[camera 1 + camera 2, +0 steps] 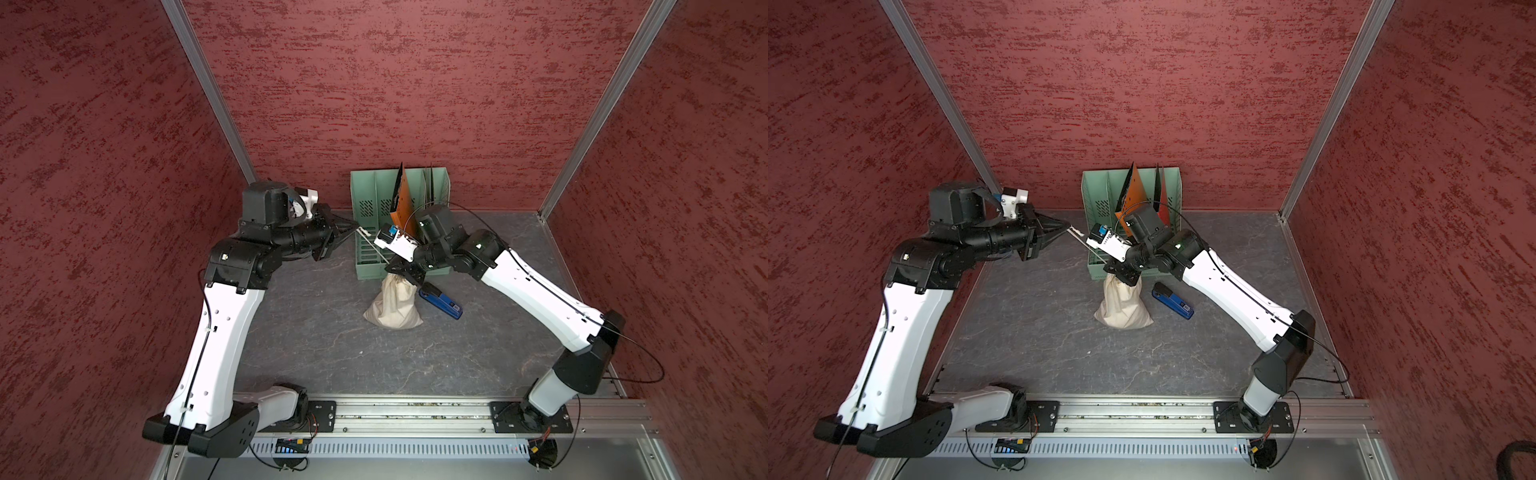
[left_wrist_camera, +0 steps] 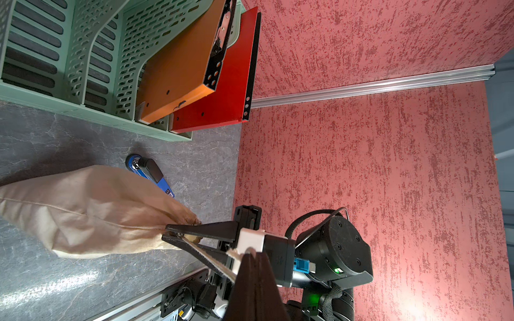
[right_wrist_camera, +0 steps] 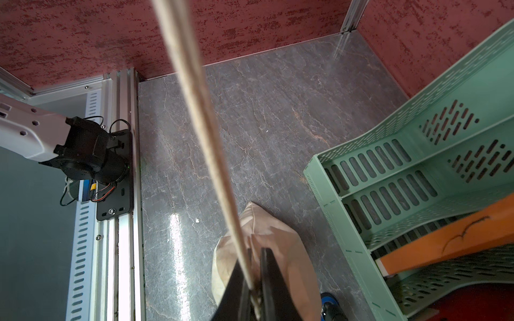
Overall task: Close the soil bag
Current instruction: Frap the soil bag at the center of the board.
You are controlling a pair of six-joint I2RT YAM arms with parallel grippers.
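Right hand (image 1: 398, 277) grips soil bag (image 1: 395, 305) neck — stapler (image 1: 442, 301) beside.

Left arm (image 1: 224, 332): rises steeply from its base at the near rail, elbow bent sharply, forearm about level and reaching in toward the middle. Left tool (image 1: 353, 227): well clear of the desk (image 1: 316, 340), jaws pinched together on the end of the drawstring (image 1: 373, 245), which runs taut.

Right arm (image 1: 540, 299): leans in from its base, wrist bent downward. Right tool (image 1: 397, 272): points down, jaws nearly together, clamped on the gathered neck of the soil bag (image 1: 395, 305).

The two tools are near each other, not touching.
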